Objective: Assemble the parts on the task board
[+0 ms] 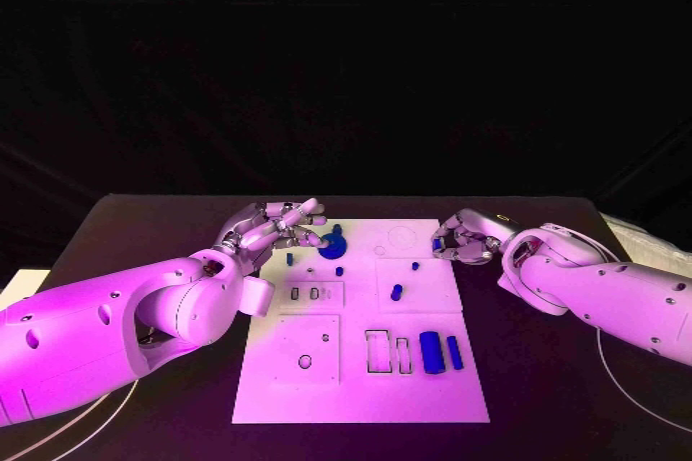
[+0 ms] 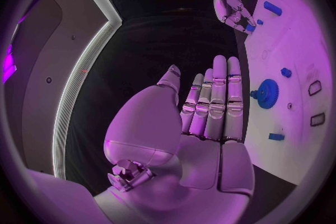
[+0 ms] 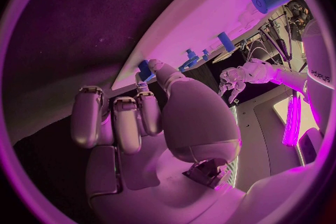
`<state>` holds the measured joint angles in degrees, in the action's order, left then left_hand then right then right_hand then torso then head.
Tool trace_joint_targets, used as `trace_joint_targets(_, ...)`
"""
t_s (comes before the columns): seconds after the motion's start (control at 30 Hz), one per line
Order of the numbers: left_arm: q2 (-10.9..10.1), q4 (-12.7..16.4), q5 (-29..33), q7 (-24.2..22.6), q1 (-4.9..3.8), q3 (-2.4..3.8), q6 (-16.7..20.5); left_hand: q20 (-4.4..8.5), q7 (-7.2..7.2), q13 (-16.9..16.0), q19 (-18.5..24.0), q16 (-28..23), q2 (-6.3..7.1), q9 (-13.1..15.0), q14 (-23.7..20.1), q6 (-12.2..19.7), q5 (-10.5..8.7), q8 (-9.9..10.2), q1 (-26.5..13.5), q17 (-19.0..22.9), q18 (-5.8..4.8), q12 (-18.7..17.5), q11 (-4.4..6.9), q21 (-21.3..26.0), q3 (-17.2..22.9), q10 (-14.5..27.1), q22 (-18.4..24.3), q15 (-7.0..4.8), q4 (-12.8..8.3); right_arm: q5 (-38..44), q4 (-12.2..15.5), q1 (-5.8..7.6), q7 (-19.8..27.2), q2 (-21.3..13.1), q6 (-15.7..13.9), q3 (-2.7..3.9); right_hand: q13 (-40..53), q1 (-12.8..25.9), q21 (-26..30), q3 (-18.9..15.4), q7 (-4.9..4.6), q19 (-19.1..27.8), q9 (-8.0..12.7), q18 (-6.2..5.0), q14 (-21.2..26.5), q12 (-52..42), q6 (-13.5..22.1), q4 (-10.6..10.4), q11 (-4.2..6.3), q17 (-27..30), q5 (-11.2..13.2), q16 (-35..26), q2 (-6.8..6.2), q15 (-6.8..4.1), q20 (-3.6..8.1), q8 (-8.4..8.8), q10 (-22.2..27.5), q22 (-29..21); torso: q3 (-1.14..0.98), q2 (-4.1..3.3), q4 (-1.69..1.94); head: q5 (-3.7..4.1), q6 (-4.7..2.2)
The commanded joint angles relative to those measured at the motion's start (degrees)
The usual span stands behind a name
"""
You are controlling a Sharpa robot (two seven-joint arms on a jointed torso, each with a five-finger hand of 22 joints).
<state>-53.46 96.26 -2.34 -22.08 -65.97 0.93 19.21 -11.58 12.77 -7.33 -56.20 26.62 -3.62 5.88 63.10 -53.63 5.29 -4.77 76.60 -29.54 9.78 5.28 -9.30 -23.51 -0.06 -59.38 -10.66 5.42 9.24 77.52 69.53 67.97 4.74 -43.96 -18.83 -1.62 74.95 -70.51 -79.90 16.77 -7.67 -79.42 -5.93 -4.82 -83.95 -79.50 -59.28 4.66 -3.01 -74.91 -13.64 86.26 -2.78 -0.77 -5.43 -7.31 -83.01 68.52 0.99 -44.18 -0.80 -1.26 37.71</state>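
— At the board's (image 1: 361,381) far right corner, my right hand (image 1: 464,238) has its fingers curled around a small blue part (image 1: 437,244) at the edge; it looks pinched, though I can't be sure the hold is firm.

— And the left?

— My left hand (image 1: 274,226) hovers beside the blue gear (image 1: 333,245), fingers straight and together, holding nothing.

— Where could it go wrong?

— I'd guess the small part slips or tilts if that pinch is shallow, then jams at its hole. My left fingers sit near the gear too, so a stray sweep could knock it loose.
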Motion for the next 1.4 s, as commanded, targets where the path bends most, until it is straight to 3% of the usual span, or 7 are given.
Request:
trace_joint_targets(0.03, -0.03, 0.11, -0.01, -0.52, 0.00, 0.02, -1.20, -0.06, 0.13, -0.11, 0.33, -0.05, -0.27, 0.11, -0.32, -0.09, 0.21, 0.29, 0.22, -0.12, 0.61, -0.23, 0.01, -0.06, 0.01, 0.10, 0.01, 0.05, -0.51, -0.91, -0.08, -0.05, 0.40, 0.06, -0.54, -0.02, 5.88, 0.07, -0.22, 0.37, 0.21, -0.11, -0.28, 0.57, -4.74, -0.27, -1.00, 0.06, 0.37, -8.82, 0.40, 0.40, 0.72, -0.65, 0.42, -0.45, -0.33, 0.17, -0.01, -0.03, 0.02, 0.01, 0.09)
trace_joint_targets(0.2, -0.11, 0.07, -0.01, -0.47, 0.00, 0.02, -1.16, -0.06, 0.13, -0.11, 0.33, -0.05, -0.27, 0.11, -0.32, -0.09, 0.21, 0.29, 0.22, -0.12, 0.61, -0.23, 0.01, -0.06, 0.01, 0.10, 0.01, 0.05, -0.51, -3.24, -0.44, -0.05, 0.55, 0.13, -1.43, -0.02, 6.27, 0.12, -0.46, 0.27, 1.74, -0.36, -1.53, 0.64, -4.80, -0.63, -4.27, -0.06, 1.60, -9.10, 0.61, 0.54, 1.48, -1.66, 1.27, -2.36, -0.76, 0.63, 0.00, 0.01, 0.07, 0.04, 0.13)
trace_joint_targets(0.4, -0.33, 0.03, -0.01, -0.46, 0.00, 0.01, -1.12, -0.06, 0.13, -0.11, 0.33, -0.05, -0.27, 0.11, -0.32, -0.09, 0.21, 0.29, 0.23, -0.12, 0.61, -0.23, 0.01, -0.06, 0.01, 0.10, 0.01, 0.05, -0.52, -5.89, 0.49, 0.11, 0.09, -0.02, -2.33, 0.01, 6.23, 0.33, -0.50, 0.08, 2.11, -0.41, -1.91, 0.66, -4.80, -0.54, -4.69, -0.19, 1.97, -9.09, 0.71, 0.53, 1.66, -2.02, 1.65, -2.75, -0.79, 0.71, -0.03, 0.03, 0.05, 0.02, 0.07)
trace_joint_targets(0.7, -1.02, -0.53, 0.06, -0.67, 0.00, -0.01, -1.02, -0.07, 0.13, -0.11, 0.34, -0.04, -0.30, 0.11, -0.34, -0.10, 0.21, 0.29, 0.27, -0.14, 0.61, -0.23, 0.01, -0.08, 0.05, 0.09, 0.00, 0.05, -0.57, -7.54, 7.65, 2.62, -5.04, -0.88, -2.08, 0.17, 5.72, -0.07, -0.24, 0.54, 1.71, -0.17, -1.92, 0.60, -4.73, 0.21, -3.04, 0.15, 1.82, -8.75, 0.58, 0.31, 2.16, -2.03, 1.90, -1.78, -0.39, 0.22, 0.18, 0.16, 0.13, 0.07, -0.08)
trace_joint_targets(0.97, -0.88, -1.77, 0.60, -0.83, 0.00, -0.01, -0.85, -0.08, 0.11, -0.13, 0.47, -0.11, -0.30, 0.13, -0.53, -0.12, 0.21, 0.29, 0.40, -0.15, 0.59, -0.23, 0.01, -0.04, 0.14, 0.07, 0.02, 0.08, -0.74, -2.89, 12.88, 4.23, -11.16, 1.64, 0.63, 0.16, 5.37, -0.57, -0.09, 1.12, 1.22, -0.03, -1.91, 0.56, -4.69, 0.76, -2.04, 0.82, 1.43, -8.57, 0.76, 0.19, 2.10, -1.72, 1.72, -0.91, -0.06, -0.04, 0.47, 0.53, 0.72, -0.26, 0.25)
trace_joint_targets(1.13, -0.80, -2.18, 0.68, -1.03, 0.00, 0.00, -0.72, -0.35, 0.23, -0.16, 1.77, -0.99, -0.32, 0.18, -2.14, -0.10, 0.18, 0.36, 0.33, 0.01, 0.48, -0.31, -0.15, 0.56, 0.31, 0.07, 0.32, 0.42, -1.10, 1.15, 14.65, 4.18, -15.00, 4.50, 2.55, 0.01, 4.91, -0.33, 0.10, 1.21, 1.03, 0.16, -1.91, 0.49, -4.62, 1.34, -1.80, 0.69, 1.27, -8.27, 0.90, 0.01, 2.20, -1.61, 1.64, -0.67, 0.30, -0.41, 0.58, 0.62, 0.89, -0.94, 0.69)
trace_joint_targets(1.4, -0.49, -3.57, 0.96, -1.01, -0.02, 0.00, 1.04, -1.76, 0.62, -0.20, 6.70, -5.23, -0.25, 0.32, -8.17, -0.10, 0.18, 0.46, -0.05, 2.92, 0.34, -0.53, -0.83, 3.54, 0.64, 0.15, 1.93, 1.89, -1.79, 7.76, 15.95, 2.38, -19.11, 9.39, 3.08, -0.57, 4.53, 0.03, 0.26, 1.26, 0.89, 0.30, -1.93, 0.44, -4.56, 1.84, -1.62, 0.51, 1.14, -7.99, 0.99, -0.16, 2.26, -1.50, 1.53, -0.43, 0.61, -0.70, 0.47, 0.56, 0.81, -2.08, 1.12)
